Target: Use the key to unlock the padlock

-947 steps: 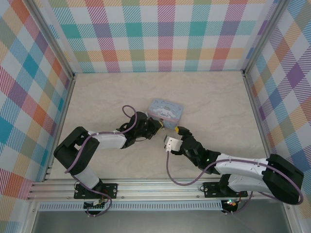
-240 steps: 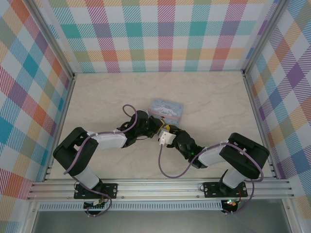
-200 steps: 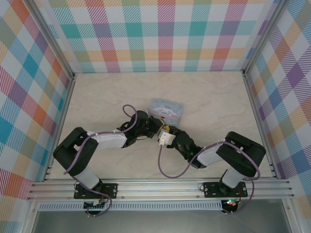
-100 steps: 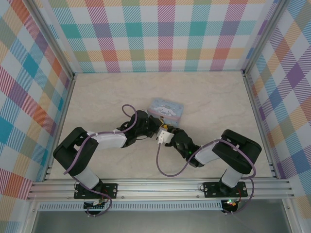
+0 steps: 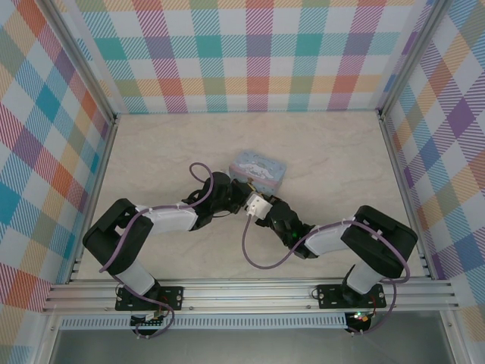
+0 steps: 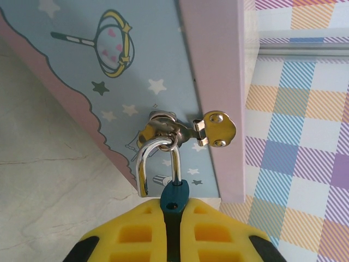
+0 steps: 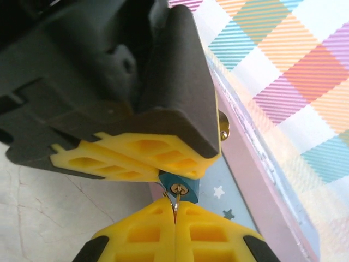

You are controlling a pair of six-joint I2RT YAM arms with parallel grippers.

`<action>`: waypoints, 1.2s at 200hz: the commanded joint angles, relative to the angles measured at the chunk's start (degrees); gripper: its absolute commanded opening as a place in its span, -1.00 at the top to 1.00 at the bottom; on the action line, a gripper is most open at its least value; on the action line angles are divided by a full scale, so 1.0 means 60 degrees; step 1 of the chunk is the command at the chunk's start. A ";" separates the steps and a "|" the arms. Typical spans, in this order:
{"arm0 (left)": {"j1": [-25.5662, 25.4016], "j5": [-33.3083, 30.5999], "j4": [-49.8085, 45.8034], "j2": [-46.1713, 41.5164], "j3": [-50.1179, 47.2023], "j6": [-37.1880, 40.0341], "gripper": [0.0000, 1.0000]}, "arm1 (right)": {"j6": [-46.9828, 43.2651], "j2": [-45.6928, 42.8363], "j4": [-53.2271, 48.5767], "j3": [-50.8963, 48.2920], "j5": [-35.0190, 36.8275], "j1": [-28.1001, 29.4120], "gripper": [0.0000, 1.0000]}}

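Left pincer [image 6: 173, 212] is clamped shut on the teal body of the padlock [image 6: 175, 192], low centre of my left wrist view. Its silver shackle [image 6: 142, 169] is hooked through the hasp [image 6: 215, 128] on the pale blue tin [image 6: 125, 82]. Right pincer [image 7: 174, 214] is pinched tight on the thin key [image 7: 176, 198], tip meeting the padlock's keyhole, bottom centre of my right wrist view. The tin stands mid-frame on the table [image 5: 151, 152].
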 commanded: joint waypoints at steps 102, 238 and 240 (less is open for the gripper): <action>-0.0151 0.0405 0.0079 -0.0078 0.0178 -0.0028 1.00 | 0.6658 -0.0919 -0.1777 0.0268 -0.1861 -0.0397 1.00; 0.0091 -0.0542 -0.2729 -0.1702 -0.0069 0.1227 -0.19 | 0.6328 0.0345 -0.1332 -0.0373 -0.1152 -0.0504 1.00; 0.0114 -0.0562 -0.2816 -0.1762 -0.0063 0.1285 -0.19 | 0.6327 0.0348 -0.1314 -0.0388 -0.1149 -0.0504 1.00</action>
